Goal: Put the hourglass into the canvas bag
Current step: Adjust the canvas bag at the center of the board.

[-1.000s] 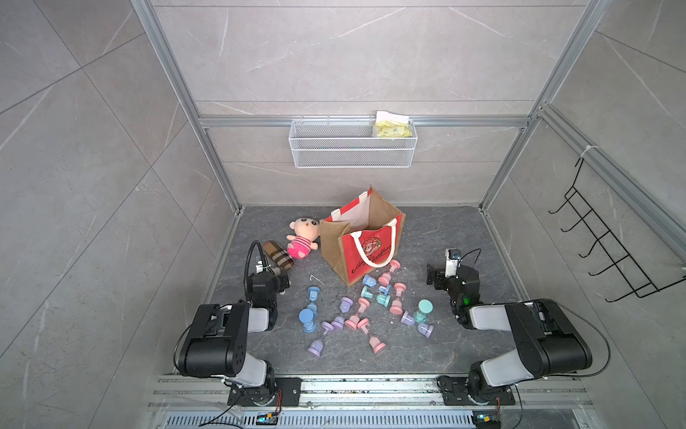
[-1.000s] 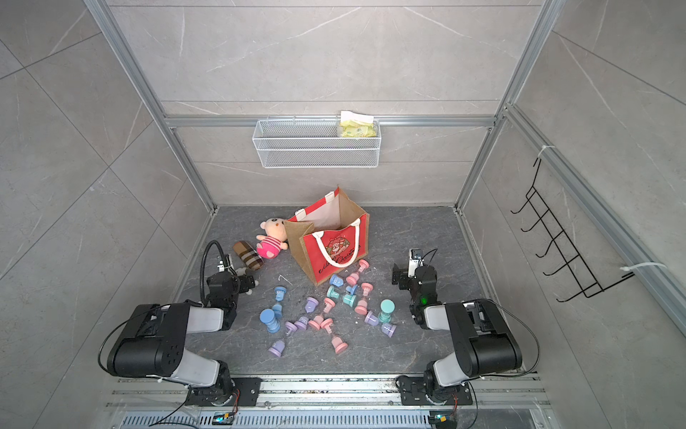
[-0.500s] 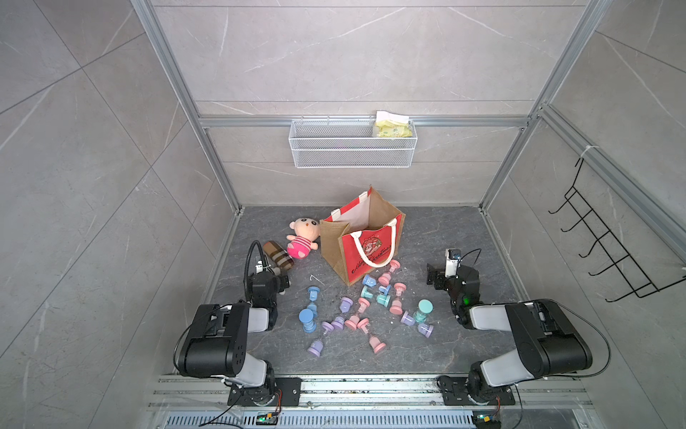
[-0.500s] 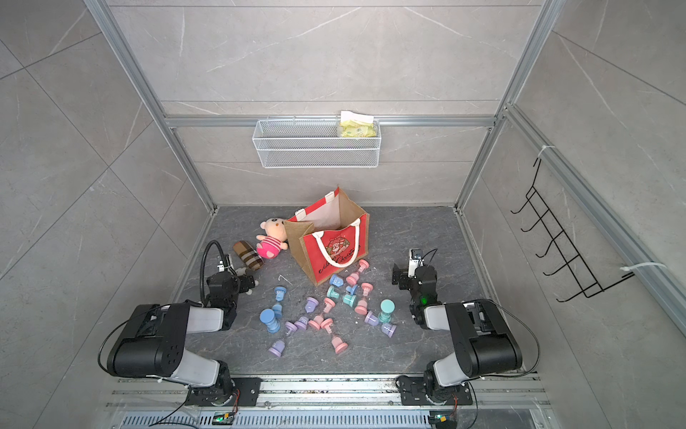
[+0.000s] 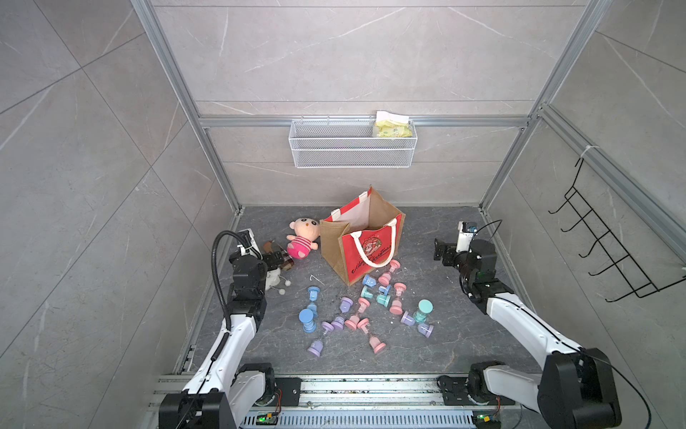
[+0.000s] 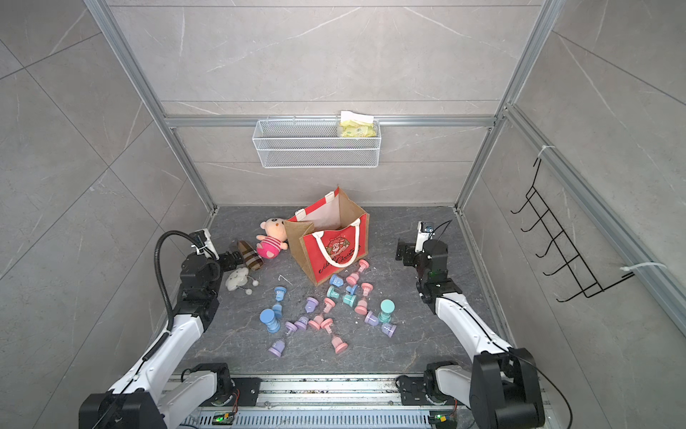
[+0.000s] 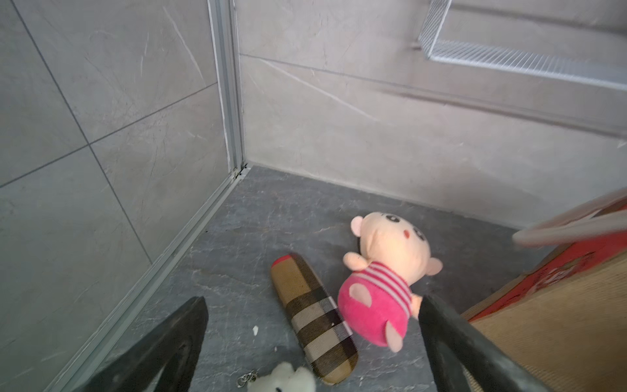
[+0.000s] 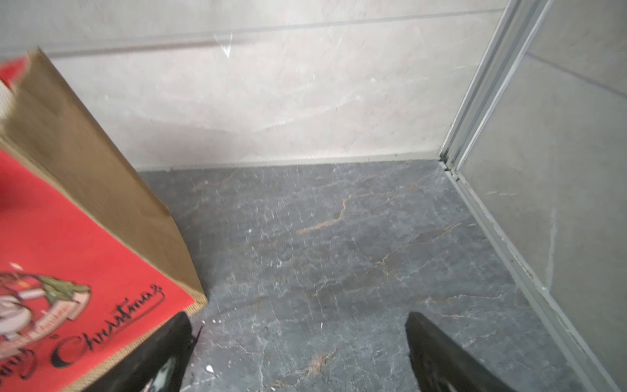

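Note:
The canvas bag (image 5: 347,260) (image 6: 315,260) stands open at the back middle of the floor, red Santa front facing me, tan sides, white handles. Several small pastel hourglasses lie scattered in front of it, among them a blue hourglass (image 5: 307,320) and a teal hourglass (image 5: 423,310) standing upright. My left gripper (image 5: 276,260) (image 7: 314,302) hovers open at the left, over a plaid case, with nothing held. Right of the bag, my right gripper (image 5: 441,252) (image 8: 298,317) is open above bare floor, with the bag's red front (image 8: 68,254) beside one finger.
A pink plush doll (image 5: 302,239) (image 7: 383,292), a plaid case (image 6: 249,254) and a white fluffy keychain (image 6: 237,279) lie left of the bag. A white wire basket (image 5: 352,148) holding a yellow packet (image 5: 391,128) hangs on the back wall. A black hook rack (image 5: 608,252) hangs on the right wall.

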Robot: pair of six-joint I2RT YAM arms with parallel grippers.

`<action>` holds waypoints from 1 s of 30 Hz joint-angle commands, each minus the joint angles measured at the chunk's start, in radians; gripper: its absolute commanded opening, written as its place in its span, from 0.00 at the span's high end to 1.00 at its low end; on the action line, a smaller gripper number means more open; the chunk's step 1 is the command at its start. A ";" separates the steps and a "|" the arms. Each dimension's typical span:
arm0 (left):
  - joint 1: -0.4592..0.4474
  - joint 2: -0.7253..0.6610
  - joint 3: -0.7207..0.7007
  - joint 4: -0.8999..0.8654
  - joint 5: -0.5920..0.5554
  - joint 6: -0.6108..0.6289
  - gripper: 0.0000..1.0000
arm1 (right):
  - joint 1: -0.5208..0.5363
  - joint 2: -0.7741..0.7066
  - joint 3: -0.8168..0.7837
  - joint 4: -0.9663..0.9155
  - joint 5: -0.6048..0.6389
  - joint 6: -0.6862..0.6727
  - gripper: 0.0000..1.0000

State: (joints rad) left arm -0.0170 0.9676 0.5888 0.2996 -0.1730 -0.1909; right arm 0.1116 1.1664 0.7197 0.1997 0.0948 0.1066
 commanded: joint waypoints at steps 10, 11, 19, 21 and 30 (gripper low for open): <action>0.005 -0.160 0.182 -0.426 0.015 -0.498 0.00 | -0.021 -0.107 0.197 -0.550 0.049 0.306 0.01; 0.005 -0.142 0.209 -0.469 0.054 -0.510 0.00 | -0.021 -0.097 0.210 -0.578 0.022 0.309 0.01; -0.053 -0.007 0.294 -0.597 0.325 -0.689 0.00 | 0.100 -0.095 0.259 -0.709 -0.028 0.341 0.01; -0.151 0.020 0.330 -0.627 0.260 -0.679 0.00 | 0.170 -0.099 0.264 -0.728 -0.024 0.341 0.01; -0.547 0.312 0.641 -0.756 -0.001 -0.577 0.00 | 0.466 -0.056 0.316 -0.805 0.092 0.401 0.01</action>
State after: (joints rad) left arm -0.5140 1.2167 1.1343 -0.3985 -0.0879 -0.8104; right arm 0.5327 1.0866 1.0069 -0.5476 0.1375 0.4698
